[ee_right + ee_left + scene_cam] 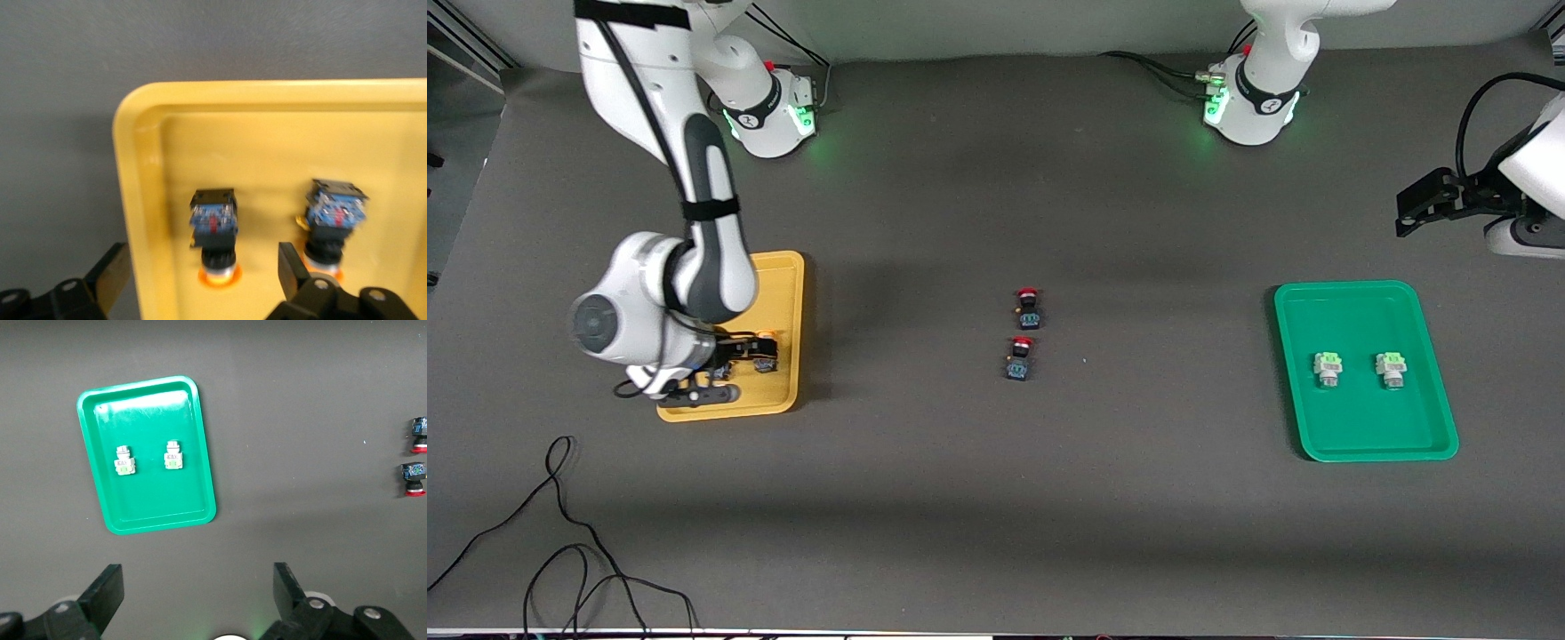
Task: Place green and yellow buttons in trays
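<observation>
The mustard yellow tray (783,284) lies at the right arm's end of the table. Two orange-yellow buttons (213,230) (331,223) lie on their sides in it near one corner; one shows in the front view (764,356). My right gripper (729,363) (202,270) hangs open just over that corner. One button lies between its fingers, just released. The green tray (1360,418) (153,500) lies at the left arm's end and holds two light-green buttons (1328,367) (1391,367) (124,461) (173,455). My left gripper (1423,209) (198,587) is open and empty, waiting up in the air away from the green tray.
Two red-capped black buttons (1028,307) (1019,357) lie mid-table, one nearer the front camera than the other; both show in the left wrist view (417,430) (413,479). A loose black cable (560,533) lies near the table's front edge at the right arm's end.
</observation>
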